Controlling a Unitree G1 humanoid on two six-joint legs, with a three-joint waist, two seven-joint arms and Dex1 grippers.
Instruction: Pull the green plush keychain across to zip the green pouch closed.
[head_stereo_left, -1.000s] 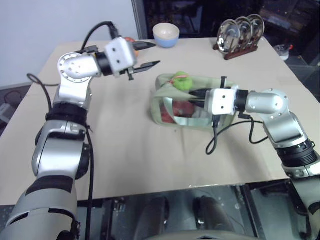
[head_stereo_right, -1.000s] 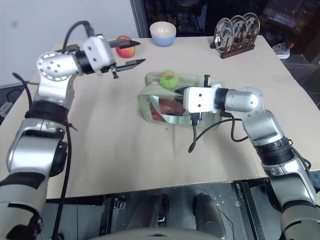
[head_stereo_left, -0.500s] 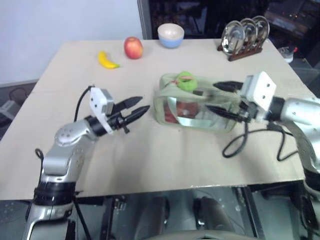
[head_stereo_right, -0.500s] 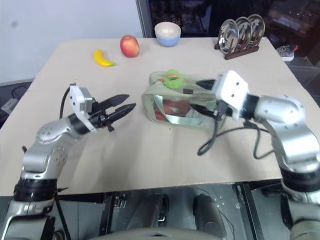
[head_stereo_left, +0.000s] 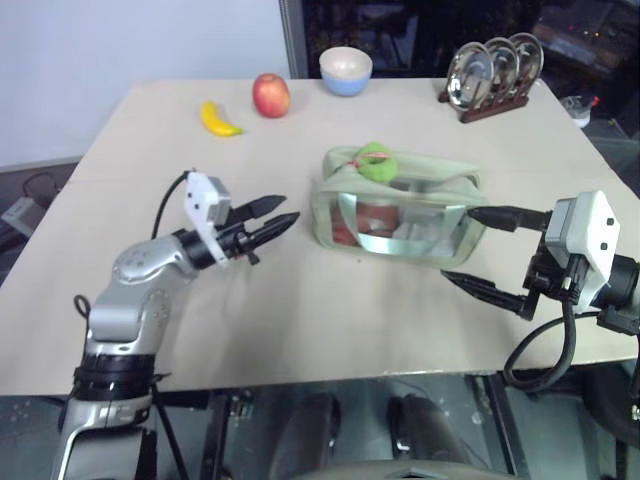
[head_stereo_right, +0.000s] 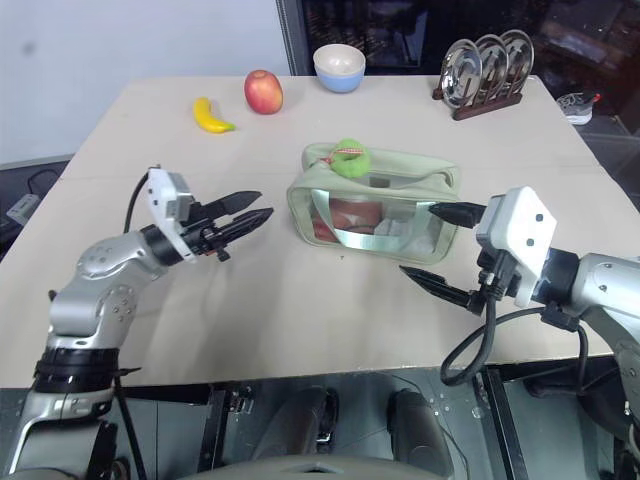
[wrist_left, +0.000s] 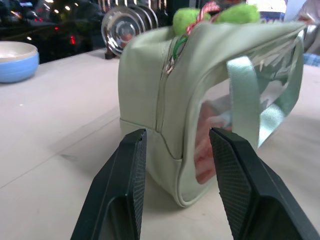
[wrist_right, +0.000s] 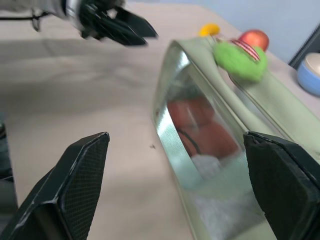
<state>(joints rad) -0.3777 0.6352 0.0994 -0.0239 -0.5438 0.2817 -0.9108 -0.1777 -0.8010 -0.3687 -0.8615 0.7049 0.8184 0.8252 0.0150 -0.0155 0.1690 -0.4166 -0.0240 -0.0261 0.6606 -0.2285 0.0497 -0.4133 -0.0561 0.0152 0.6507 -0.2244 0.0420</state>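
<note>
The green pouch stands in the middle of the table, its clear window showing red contents. The green plush keychain rests on its top near the left end, and it appears too in the right wrist view. My left gripper hovers low just left of the pouch, pointing at its end, open by a narrow gap and holding nothing. In the left wrist view the pouch's end lies a little beyond the fingers. My right gripper is wide open beside the pouch's right end, touching nothing.
A banana, an apple and a blue-and-cream bowl sit along the table's far edge. A rack of metal plates stands at the far right. A black cable loops below my right wrist by the near edge.
My right gripper let go, drew back from the pouch toward the near right and opened wide. My left arm came down from high at the far left to low beside the pouch.
</note>
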